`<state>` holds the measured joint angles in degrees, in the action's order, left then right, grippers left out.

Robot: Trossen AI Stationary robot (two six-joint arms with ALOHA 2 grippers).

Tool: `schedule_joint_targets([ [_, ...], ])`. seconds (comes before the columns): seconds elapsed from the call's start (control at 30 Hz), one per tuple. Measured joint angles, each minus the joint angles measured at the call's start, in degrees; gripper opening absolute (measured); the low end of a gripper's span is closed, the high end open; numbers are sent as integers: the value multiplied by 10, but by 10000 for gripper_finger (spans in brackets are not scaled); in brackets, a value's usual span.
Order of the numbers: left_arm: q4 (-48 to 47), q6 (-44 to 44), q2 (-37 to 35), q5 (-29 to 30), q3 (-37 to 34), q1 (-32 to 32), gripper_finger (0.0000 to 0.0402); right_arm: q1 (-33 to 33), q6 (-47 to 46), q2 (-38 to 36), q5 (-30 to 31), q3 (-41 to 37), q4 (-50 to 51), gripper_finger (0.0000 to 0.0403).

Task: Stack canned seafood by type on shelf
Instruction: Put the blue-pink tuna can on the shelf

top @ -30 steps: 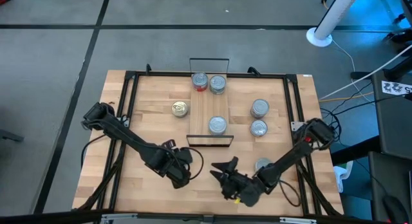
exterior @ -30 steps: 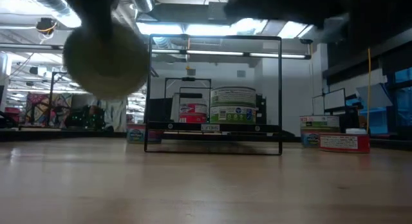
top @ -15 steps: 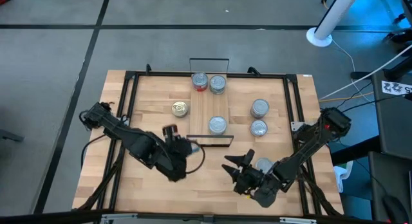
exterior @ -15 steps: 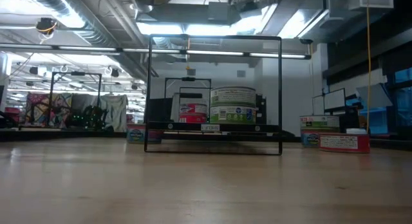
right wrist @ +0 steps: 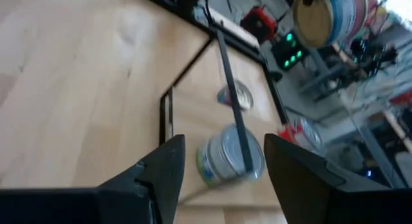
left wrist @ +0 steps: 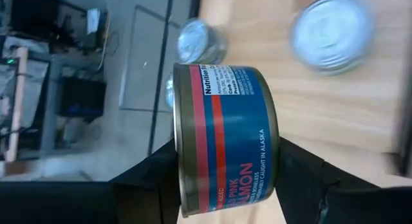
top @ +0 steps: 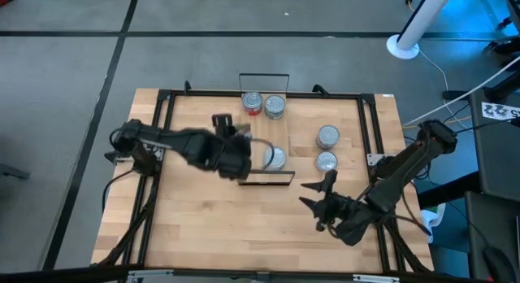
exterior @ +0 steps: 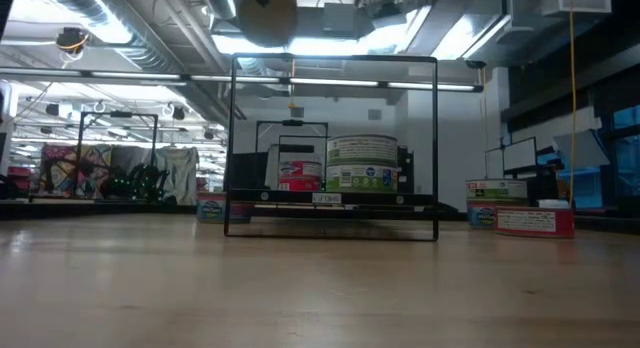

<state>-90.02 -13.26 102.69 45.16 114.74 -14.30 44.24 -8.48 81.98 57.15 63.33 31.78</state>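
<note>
Two arms are over the tabletop (top: 195, 210), and I have them on different jobs. From above, the shelf (top: 264, 132) runs down the middle of the table with black wire frames at its ends. Two tins sit side by side at its far end, one with a red label (top: 253, 103) and one silver-topped (top: 275, 106), and a stack of two sits near the front frame. Three more tins (top: 327, 137) (top: 327, 162), two of them stacked, wait on the table beside the shelf, on my right arm's side.

My left gripper (top: 231, 153) hangs at the shelf's front left edge, its fingers clamped on a blue-labelled salmon tin (left wrist: 225, 137), carried on its side and clear of the wood. My right gripper (top: 318, 203) hangs well up near the front of the table, fingers spread wide on nothing.

To do this step well, I judge I should turn the tin upright, check which shelf tin matches its label, centre it squarely over that one, clear the wire frame, and let go only once it sits flat.

The surface is pale butcher-block wood inside a black frame. Beyond it the low view shows a large workshop with bright ceiling lights and cluttered benches.
</note>
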Motion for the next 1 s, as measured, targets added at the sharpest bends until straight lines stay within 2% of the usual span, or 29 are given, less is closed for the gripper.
schedule_joint_targets([
  [0.23, 1, 76, 0, -5, 0, 67, 185, 0, -102, -32, -9, 0, 134, 214],
  [0.4, 13, 106, 0, -70, -2, 91, 185, 0, -151, -35, -9, 0, 186, 214],
  [0.83, 152, 241, -3, -88, -152, 151, 185, 0, -159, -35, -43, 0, 194, 214],
  [1.0, 237, 287, -4, -167, -191, 196, 185, 0, -160, -35, -43, 0, 194, 214],
])
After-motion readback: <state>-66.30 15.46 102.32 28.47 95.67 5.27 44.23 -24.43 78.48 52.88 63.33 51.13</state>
